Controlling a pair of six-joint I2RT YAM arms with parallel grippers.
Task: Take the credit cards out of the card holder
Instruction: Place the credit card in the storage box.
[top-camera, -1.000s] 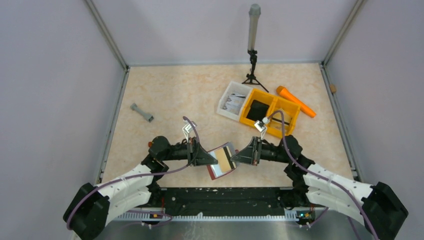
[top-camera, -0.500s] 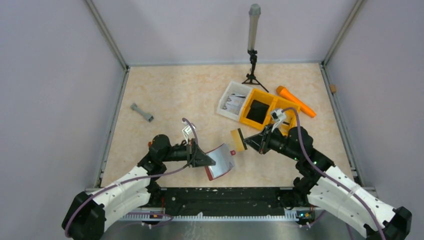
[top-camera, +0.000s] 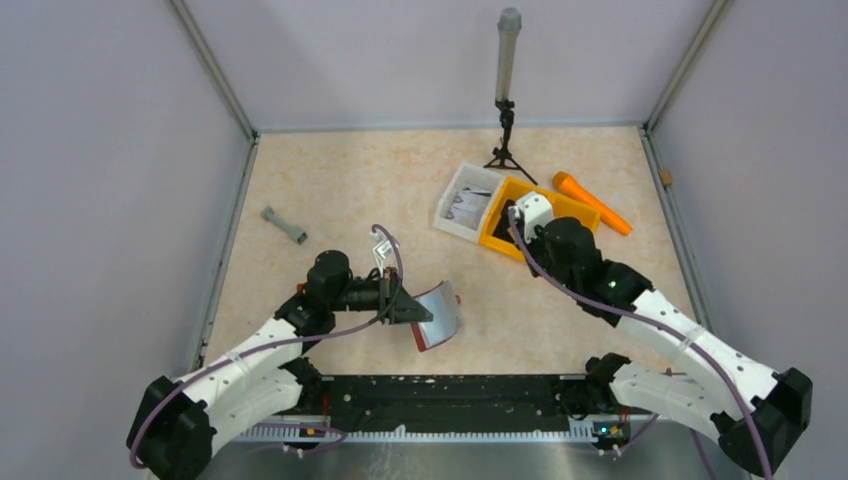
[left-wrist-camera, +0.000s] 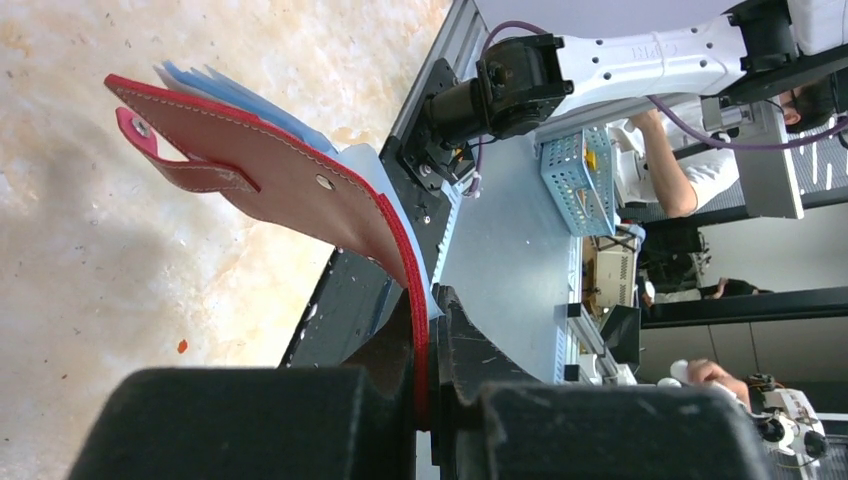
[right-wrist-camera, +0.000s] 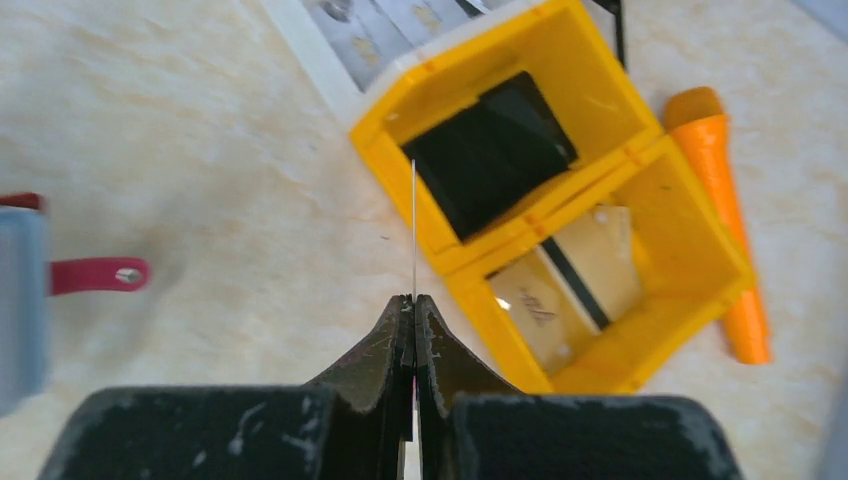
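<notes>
Holder: left claw clamps card holder by its edge, splayed so its cards are reachable
Card: right claw pinches one credit card above yellow bin, likely for dropping

The card pinched in the right gripper is seen only edge-on, as a thin line, so its face cannot be read. To that gripper's left, the wallet is blurred and cut off by the picture's edge. Between the fingers of the left gripper the wallet's held edge is hidden, and the cards behind it (only pale blue edges show) cannot be counted.
</notes>
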